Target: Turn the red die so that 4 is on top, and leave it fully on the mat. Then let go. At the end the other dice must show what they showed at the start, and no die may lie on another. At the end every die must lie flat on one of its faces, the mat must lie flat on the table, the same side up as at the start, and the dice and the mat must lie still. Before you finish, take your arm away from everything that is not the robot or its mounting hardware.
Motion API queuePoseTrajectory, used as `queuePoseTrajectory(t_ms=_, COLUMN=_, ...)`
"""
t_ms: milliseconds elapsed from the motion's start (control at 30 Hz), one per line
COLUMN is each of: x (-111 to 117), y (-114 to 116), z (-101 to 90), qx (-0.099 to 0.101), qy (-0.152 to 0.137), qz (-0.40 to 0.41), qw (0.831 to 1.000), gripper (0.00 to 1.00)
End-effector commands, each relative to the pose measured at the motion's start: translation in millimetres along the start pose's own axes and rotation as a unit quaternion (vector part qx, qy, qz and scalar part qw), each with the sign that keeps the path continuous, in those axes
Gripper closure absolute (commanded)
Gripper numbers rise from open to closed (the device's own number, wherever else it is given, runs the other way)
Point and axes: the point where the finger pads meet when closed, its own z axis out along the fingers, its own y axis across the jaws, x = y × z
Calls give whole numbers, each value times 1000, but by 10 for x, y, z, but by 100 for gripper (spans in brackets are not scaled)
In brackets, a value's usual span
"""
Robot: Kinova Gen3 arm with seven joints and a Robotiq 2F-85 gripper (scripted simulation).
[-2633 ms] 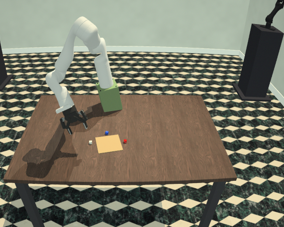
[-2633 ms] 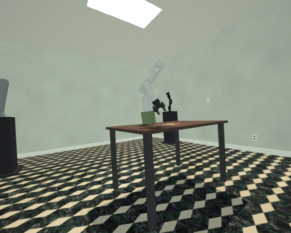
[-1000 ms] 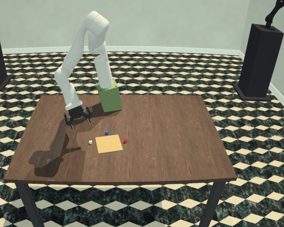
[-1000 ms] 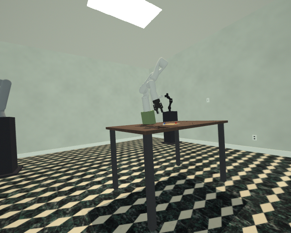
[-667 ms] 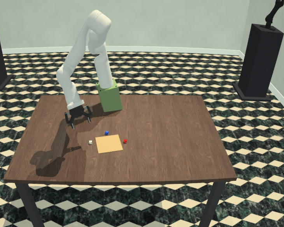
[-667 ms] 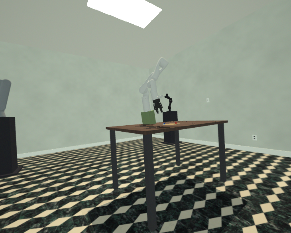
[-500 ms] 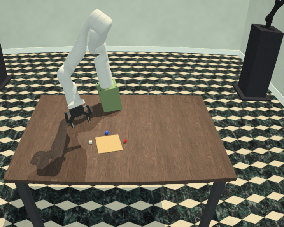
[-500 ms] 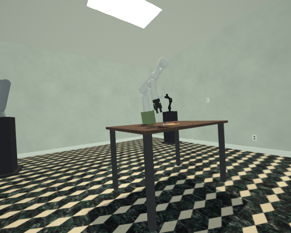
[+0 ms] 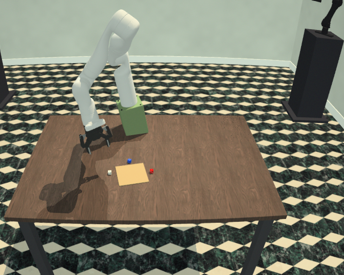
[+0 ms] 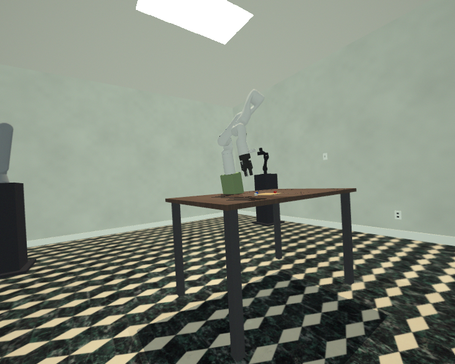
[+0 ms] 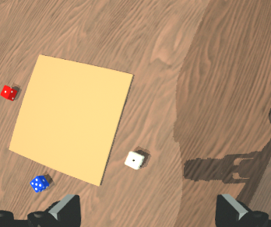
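Note:
The red die (image 9: 151, 171) (image 10: 275, 192) (image 11: 8, 92) lies on the table just outside the mat (image 9: 132, 174) (image 11: 70, 120), on its right side in the top view. White pips show on it in the wrist view, but I cannot tell its top number surely. The white die (image 9: 110, 172) (image 11: 135, 160) lies off the mat's opposite side, with one pip on top. The blue die (image 9: 129, 160) (image 11: 40, 183) lies behind the mat; its top seems to show 5. My gripper (image 9: 98, 149) (image 10: 249, 174) (image 11: 148, 211) is open and empty, high above the table, behind and left of the dice in the top view.
The brown table (image 9: 201, 177) (image 10: 298, 194) bears the mat and dice. The green base block (image 9: 134, 120) (image 10: 232, 183) of the arm stands at its back edge. Dark pedestals (image 9: 315, 74) (image 10: 2, 227) stand away from the table. The arm's shadow falls on the table's left part in the top view.

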Motion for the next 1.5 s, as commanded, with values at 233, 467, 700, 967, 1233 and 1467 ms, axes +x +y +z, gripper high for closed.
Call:
queuePoseTrajectory(t_ms=233, x=-28, y=-24, z=-34, qx=-7, qy=-12, qz=-25, qw=1000, gripper=0)
queuePoseTrajectory(t_ms=467, x=-67, y=-39, z=-61, qx=-14, qy=-24, qz=-45, qw=999, gripper=0)
queuePoseTrajectory(t_ms=700, x=-101, y=-50, z=-87, qx=-20, qy=-34, qz=-64, qw=997, gripper=0)
queuePoseTrajectory(t_ms=967, x=-131, y=-59, z=-112, qx=-25, qy=-43, qz=-81, qw=995, gripper=0)
queuePoseTrajectory(t_ms=1233, x=-156, y=-66, z=-136, qx=-29, qy=-51, qz=-96, qw=994, gripper=0)
queuePoseTrajectory(t_ms=1467, x=-177, y=-71, z=-156, qx=-33, qy=-58, qz=-108, qw=992, gripper=0)
